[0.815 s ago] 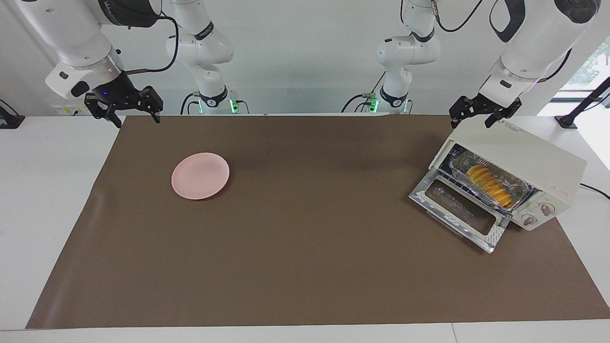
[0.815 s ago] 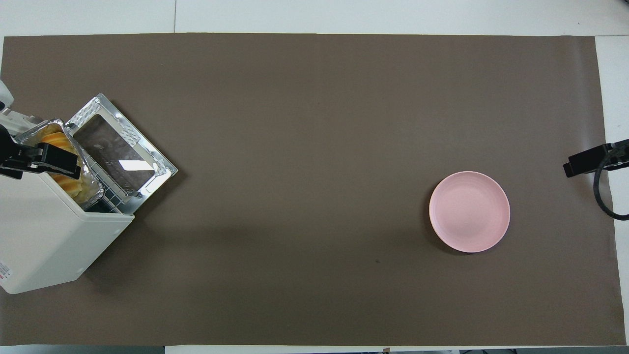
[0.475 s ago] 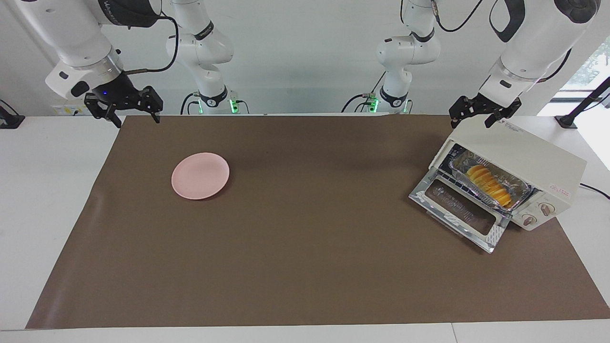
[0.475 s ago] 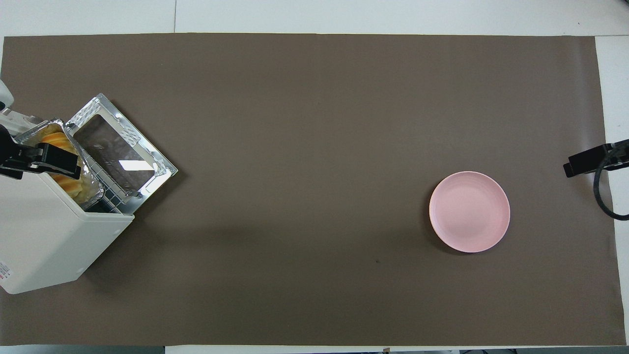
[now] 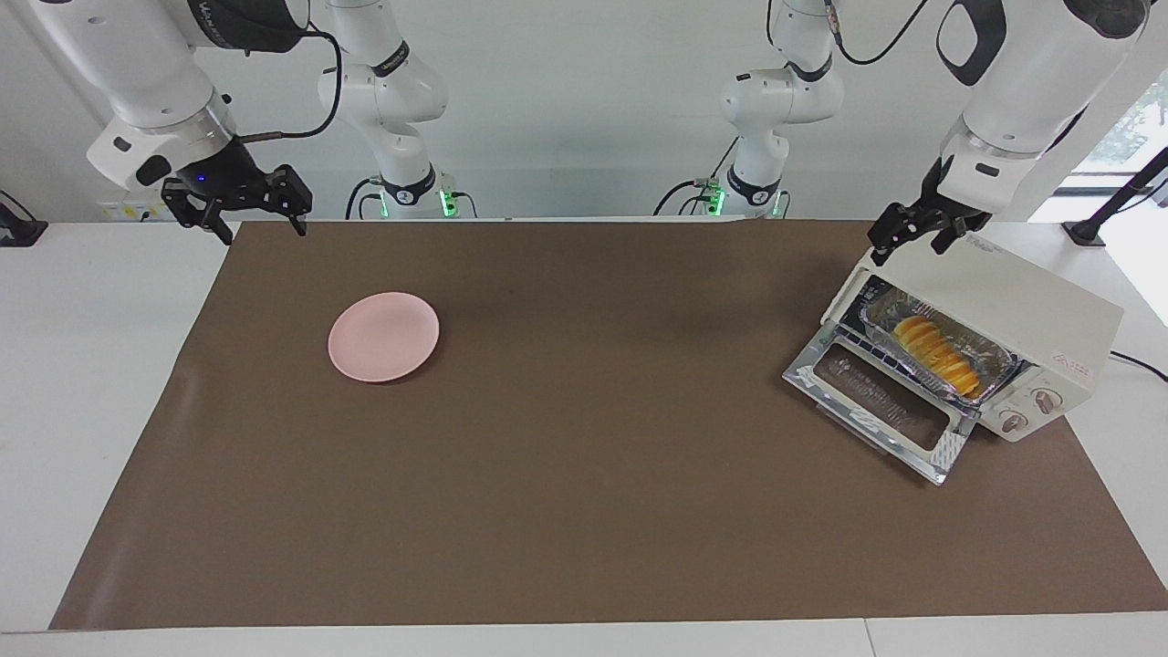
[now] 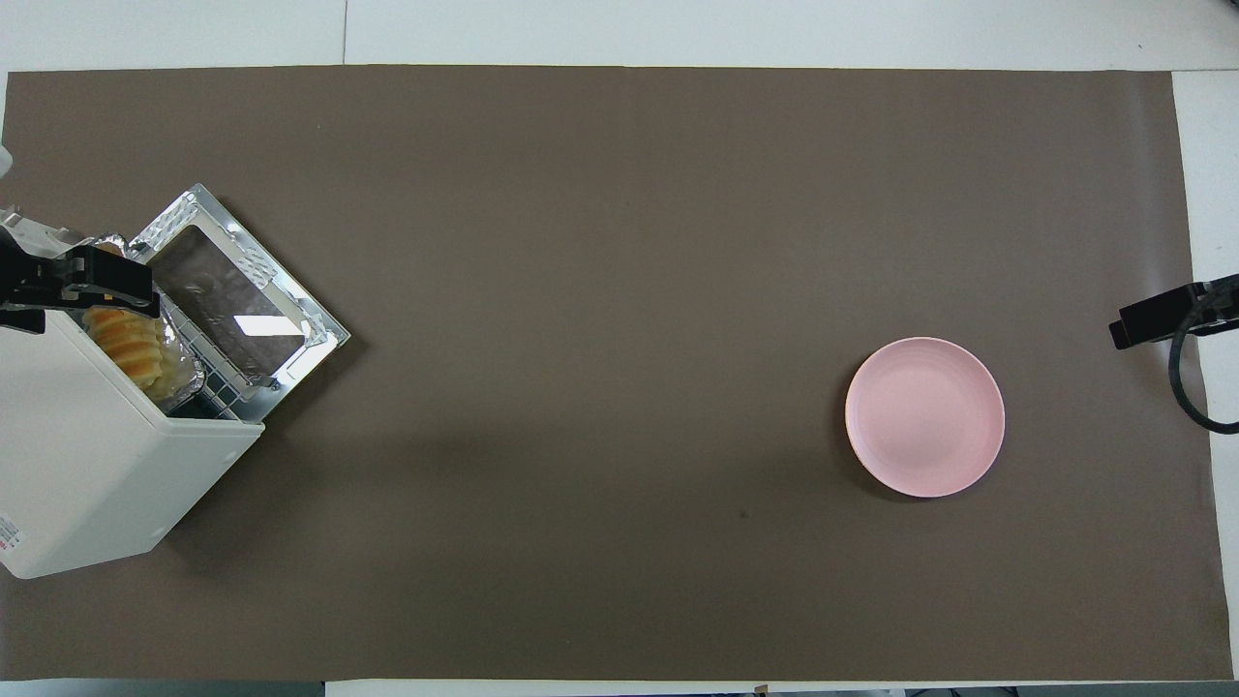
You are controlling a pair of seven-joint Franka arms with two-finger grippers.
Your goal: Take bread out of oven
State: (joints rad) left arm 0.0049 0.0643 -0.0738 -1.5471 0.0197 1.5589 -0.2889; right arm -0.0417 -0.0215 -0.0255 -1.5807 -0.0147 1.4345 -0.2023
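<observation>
Bread sits in foil tray inside oven, door dropped. Judged light, soft, squashable; best pinched gently across mid-length. Left tool over oven top, spread, empty. Right tool parked, spread.

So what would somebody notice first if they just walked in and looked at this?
Probably the bright yellow bread, sitting in a silver foil tray inside the white oven, whose door hangs open at the left arm's end of the table. Next, the round pink plate lying alone on the brown mat toward the right arm's end.
</observation>
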